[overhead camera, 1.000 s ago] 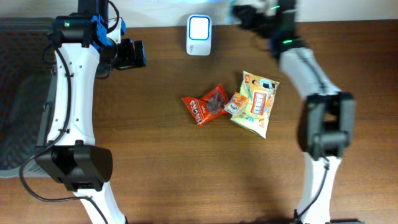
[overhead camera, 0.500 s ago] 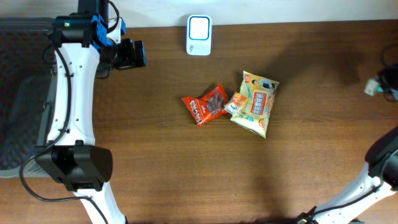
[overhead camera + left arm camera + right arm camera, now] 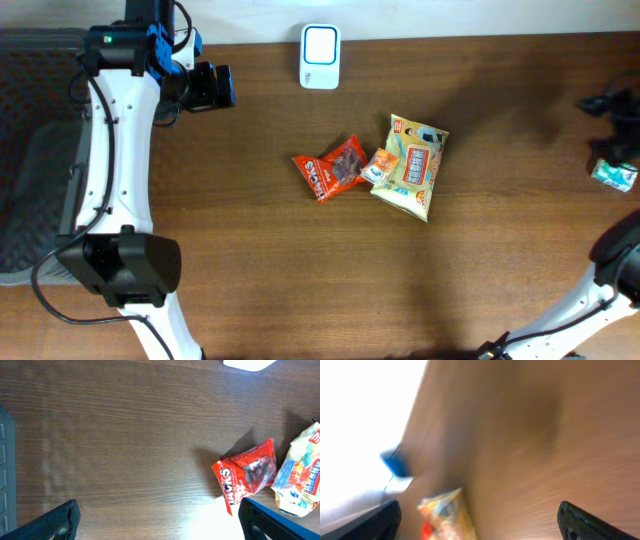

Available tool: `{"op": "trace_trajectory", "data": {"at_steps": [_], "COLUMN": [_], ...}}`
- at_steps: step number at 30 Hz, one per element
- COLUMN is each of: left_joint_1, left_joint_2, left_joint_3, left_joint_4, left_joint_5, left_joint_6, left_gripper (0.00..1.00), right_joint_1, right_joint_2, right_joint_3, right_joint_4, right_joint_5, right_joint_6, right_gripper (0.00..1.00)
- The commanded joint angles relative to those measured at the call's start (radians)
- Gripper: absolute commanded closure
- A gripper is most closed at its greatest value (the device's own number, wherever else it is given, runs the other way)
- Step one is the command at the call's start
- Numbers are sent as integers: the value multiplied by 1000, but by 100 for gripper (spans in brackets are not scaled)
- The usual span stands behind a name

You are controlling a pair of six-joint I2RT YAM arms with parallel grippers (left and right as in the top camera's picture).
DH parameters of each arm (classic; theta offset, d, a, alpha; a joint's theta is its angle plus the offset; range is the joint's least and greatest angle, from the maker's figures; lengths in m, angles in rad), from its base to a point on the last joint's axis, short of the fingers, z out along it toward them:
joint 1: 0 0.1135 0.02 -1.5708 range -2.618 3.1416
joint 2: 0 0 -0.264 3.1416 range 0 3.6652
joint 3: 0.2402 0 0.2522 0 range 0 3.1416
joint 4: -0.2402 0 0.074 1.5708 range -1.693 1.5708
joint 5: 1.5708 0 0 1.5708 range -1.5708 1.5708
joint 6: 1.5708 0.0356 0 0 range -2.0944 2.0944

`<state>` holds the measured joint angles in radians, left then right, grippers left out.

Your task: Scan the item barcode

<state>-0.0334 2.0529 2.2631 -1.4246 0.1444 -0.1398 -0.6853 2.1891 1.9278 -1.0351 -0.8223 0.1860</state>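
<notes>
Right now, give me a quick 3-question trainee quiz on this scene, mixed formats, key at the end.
1. True or false: the red packet lies on top of the white scanner.
2. What touches the left edge of the yellow bag? A) small orange packet B) white scanner C) a gripper finger
3. Fill in: the left gripper and right gripper both have jaws standing ____.
Key: 1 false; 2 A; 3 open.
</notes>
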Motion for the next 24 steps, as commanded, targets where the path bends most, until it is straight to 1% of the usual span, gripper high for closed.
{"op": "trace_trajectory", "data": {"at_steps": [1,3,4,5,7,9,10,11,12,13,15,16,17,19,20,23,24], "left_joint_1": [-3,-3,-3,-3,-3,-3,-3,-3,-3,-3,-3,-3,-3,-3,-3,-3,-3], "left_joint_2": [-9,-8,-8,-9,-8,-8,-9,-9,-8,-8,-8,-8,-8,-9,-8,-9,-8], "left_joint_3": [9,9,9,9,9,9,9,9,9,9,9,9,9,9,9,9,9], "left_joint_4": [1,1,2,2,2,2,2,1,1,2,1,2,2,1,2,2,2], "left_joint_5": [-4,-4,-4,-4,-4,-4,-4,-4,-4,-4,-4,-4,-4,-4,-4,-4,-4], "left_joint_6": [-9,-9,-9,-9,-9,-9,-9,-9,-9,-9,-9,-9,-9,-9,-9,-9,-9], "left_gripper": [1,1,1,1,1,1,1,1,1,1,1,1,1,1,1,1,1], "right_joint_1": [185,302,388,463,565,662,713,750,795,826,858,865,869,861,854,839,838], "right_joint_2": [13,13,13,13,13,13,13,13,13,13,13,13,13,6,5,-1,0], "right_joint_3": [-4,-4,-4,-4,-4,-4,-4,-4,-4,-4,-4,-4,-3,-3,-3,-3,-3], "right_joint_4": [-130,-194,-229,-249,-254,-229,-211,-204,-211,-222,-232,-240,-259,-297,-312,-346,-339], "right_joint_5": [-148,-4,71,101,106,125,204,323,488,583,622,621,615,583,560,542,541], "right_joint_6": [-288,-294,-294,-294,-294,-285,-239,-157,-45,20,40,41,45,59,58,54,51], "right_gripper": [1,1,1,0,2,8,8,9,9,9,10,13,21,32,34,35,38]}}
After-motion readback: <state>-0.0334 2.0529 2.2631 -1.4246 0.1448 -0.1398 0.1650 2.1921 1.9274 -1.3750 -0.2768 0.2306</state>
